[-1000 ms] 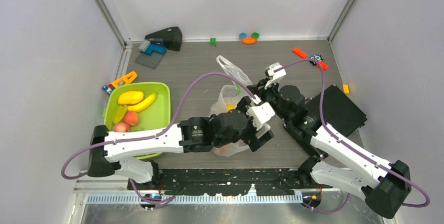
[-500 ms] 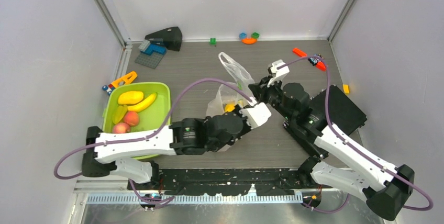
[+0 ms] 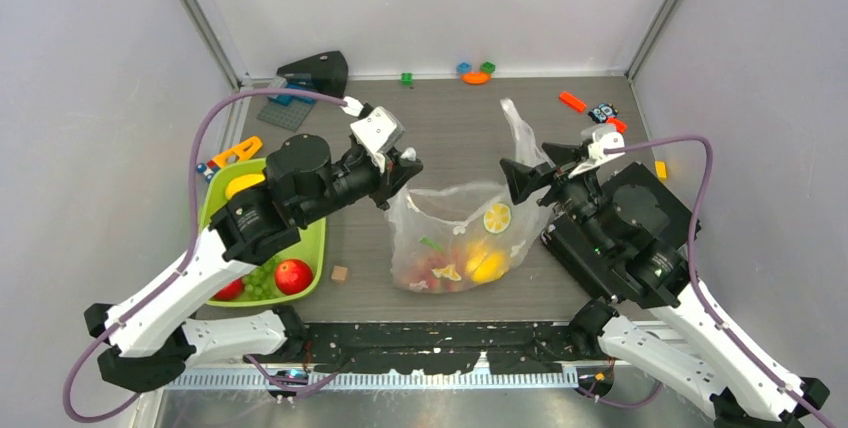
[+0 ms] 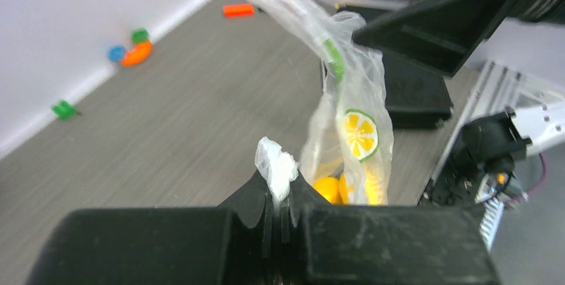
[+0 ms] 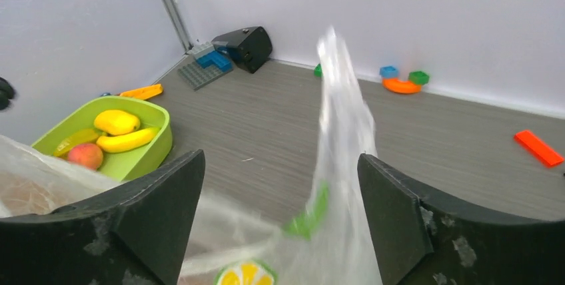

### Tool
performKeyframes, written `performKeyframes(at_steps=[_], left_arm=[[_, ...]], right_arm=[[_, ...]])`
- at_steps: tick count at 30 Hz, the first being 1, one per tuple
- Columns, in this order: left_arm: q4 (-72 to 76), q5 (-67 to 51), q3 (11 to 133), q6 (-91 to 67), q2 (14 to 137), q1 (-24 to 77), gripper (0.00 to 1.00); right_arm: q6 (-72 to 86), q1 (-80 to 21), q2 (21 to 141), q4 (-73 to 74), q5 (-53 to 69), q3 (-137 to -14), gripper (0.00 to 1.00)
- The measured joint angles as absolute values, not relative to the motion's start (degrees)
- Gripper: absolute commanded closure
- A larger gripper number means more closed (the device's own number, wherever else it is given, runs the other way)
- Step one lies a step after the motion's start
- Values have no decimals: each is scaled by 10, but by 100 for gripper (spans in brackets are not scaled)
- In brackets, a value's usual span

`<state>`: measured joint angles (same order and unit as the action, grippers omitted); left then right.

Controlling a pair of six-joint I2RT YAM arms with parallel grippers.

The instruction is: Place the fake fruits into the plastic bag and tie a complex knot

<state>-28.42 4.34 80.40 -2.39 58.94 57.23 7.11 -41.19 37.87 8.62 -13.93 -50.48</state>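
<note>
The plastic bag (image 3: 455, 238) lies stretched wide on the table. Inside it are fake fruits, with yellow ones (image 3: 487, 266) beside red ones (image 3: 430, 268). My left gripper (image 3: 405, 170) is shut on the bag's left handle, and a tuft of plastic (image 4: 276, 165) sticks out above its jaws. The right handle loop (image 5: 340, 98) stands upright between the fingers of my open right gripper (image 5: 280, 212), touching neither finger. No knot is in view. More fruits lie in the lime-green tray (image 3: 313, 238): a red apple (image 3: 292, 275), grapes (image 3: 260, 284) and a mango (image 5: 116, 122).
A black box (image 3: 655, 210) sits under my right arm. A small brown cube (image 3: 340, 273) lies beside the tray. Toy bricks (image 3: 476, 72), orange pieces (image 3: 573, 101) and a black wedge (image 3: 318, 70) line the back wall.
My left gripper shut on the bag's handle and swung left with it, which spread the bag out. My right gripper opened, let go of the other handle and drew back to the right.
</note>
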Motion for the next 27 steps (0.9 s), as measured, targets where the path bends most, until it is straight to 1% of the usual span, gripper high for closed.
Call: performKeyframes(at_steps=[1,5,7,9,14,17,23,24,25,26,27], left_arm=[[-282,23,795,-27,588,561,100],[-272,-61,738,-41,587,519,100],[-269,-89,721,-47,587,507,100],[-259,-114,709,-57,586,495,100],[-241,-144,695,-70,572,482,100],[-236,-153,695,-73,560,481,100],[-228,-187,695,-82,542,475,100],[-227,-196,695,-84,541,474,100],[-227,-207,695,-84,540,472,100],[-228,-219,695,-83,540,472,100],[-229,-233,695,-79,540,471,100]], right_arm=[[64,-412,371,84,-140,-501,3],[44,-412,351,72,-111,-486,4],[37,-412,354,66,-73,-485,4],[31,-412,363,52,-10,-485,4],[44,-412,433,-16,166,-486,4],[63,-413,485,-55,246,-491,4],[86,-414,518,-98,324,-496,4],[90,-414,518,-103,332,-499,2],[94,-415,518,-110,341,-504,2],[99,-415,518,-114,349,-511,8],[103,-415,518,-116,353,-520,10]])
